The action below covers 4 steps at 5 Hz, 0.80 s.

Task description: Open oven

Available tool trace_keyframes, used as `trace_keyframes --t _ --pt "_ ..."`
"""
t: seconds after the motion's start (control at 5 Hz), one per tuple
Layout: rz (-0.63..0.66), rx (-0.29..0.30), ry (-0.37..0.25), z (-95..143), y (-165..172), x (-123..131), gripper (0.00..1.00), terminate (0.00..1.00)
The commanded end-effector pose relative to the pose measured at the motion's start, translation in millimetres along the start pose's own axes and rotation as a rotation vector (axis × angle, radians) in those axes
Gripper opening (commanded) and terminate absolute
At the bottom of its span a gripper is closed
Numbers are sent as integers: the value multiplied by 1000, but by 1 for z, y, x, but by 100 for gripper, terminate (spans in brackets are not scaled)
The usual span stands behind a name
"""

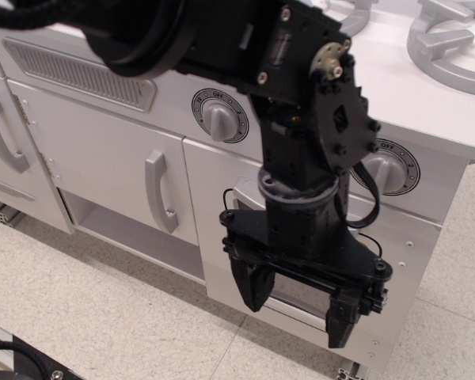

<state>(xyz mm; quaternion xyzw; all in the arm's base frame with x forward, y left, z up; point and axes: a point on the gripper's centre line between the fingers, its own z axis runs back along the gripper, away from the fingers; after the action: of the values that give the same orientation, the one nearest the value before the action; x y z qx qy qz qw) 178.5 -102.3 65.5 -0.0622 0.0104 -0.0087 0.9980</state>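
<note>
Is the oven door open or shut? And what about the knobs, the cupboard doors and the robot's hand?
oven: door looks shut, flush with its front; mostly hidden behind the arm.
hand: open, fingers spread in front of the oven door, gripping nothing.
left dial: pointer up at OFF.
right dial: marked OFF, partly hidden.
cupboard door: shut.
far-left cupboard door: shut.

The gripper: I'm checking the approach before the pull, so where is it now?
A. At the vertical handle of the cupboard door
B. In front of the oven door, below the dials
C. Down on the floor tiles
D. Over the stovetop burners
B. The gripper hangs with its fingers spread in front of the oven door, below the two OFF dials and well to the right of the cupboard door.
</note>
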Motion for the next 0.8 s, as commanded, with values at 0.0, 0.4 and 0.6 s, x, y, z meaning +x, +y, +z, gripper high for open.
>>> trace_keyframes --t 0.0,0.4,0.6 --pt "0 0 0 0 0 0 100 0" --pt "378 -74 -87 -1 43 14 100 0" --pt "577 -61 -214 -1 68 17 100 0"
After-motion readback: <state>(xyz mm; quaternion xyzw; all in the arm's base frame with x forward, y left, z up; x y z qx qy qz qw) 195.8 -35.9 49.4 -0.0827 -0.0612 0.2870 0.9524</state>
